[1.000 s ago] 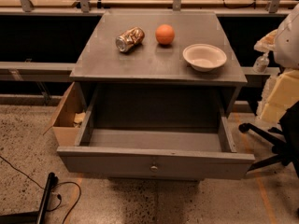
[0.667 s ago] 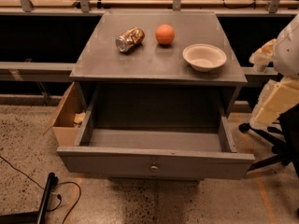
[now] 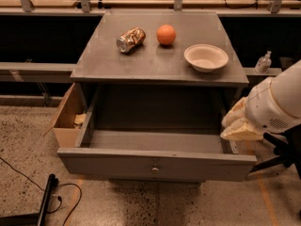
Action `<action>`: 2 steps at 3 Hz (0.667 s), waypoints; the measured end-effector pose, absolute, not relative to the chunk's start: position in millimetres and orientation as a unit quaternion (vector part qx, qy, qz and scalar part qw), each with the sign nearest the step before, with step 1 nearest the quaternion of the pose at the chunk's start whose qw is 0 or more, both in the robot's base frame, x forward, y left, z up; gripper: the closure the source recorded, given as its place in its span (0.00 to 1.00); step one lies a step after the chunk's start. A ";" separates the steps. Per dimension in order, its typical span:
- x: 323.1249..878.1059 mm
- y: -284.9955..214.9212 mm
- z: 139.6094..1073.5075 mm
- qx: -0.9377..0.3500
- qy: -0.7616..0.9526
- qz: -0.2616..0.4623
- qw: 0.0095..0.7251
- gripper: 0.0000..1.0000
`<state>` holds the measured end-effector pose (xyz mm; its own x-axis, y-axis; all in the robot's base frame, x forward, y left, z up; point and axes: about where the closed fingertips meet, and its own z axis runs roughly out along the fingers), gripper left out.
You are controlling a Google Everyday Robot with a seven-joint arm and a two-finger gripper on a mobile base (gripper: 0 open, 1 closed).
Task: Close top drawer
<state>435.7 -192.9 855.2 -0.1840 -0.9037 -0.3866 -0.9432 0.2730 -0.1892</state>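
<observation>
The top drawer point(image 3: 117, 165) of the grey cabinet is pulled far out, and its inside looks empty. Its flat grey front faces me, with a small round metal knob point(image 3: 154, 170) at the centre. My arm, white with cream padding, comes in from the right. My gripper point(image 3: 240, 124) is at the arm's cream end, just above the drawer's right side wall and near the front right corner. The lower drawers are hidden behind the open one.
On the cabinet top point(image 3: 141, 67) lie a crushed can point(image 3: 130, 39), an orange point(image 3: 166, 34) and a white bowl point(image 3: 206, 57). An open cardboard box point(image 3: 66, 121) stands at the cabinet's left. A cable and black bar point(image 3: 44, 204) lie on the floor. A black chair base point(image 3: 282, 157) is at right.
My arm has moved left and down from beside the cabinet's right edge to the drawer's right side. The drawer stays open the same amount.
</observation>
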 end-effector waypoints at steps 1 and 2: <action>431.9 -180.2 796.9 -0.598 0.770 0.071 0.209 0.88; 430.9 -179.9 794.0 -0.598 0.771 0.070 0.209 1.00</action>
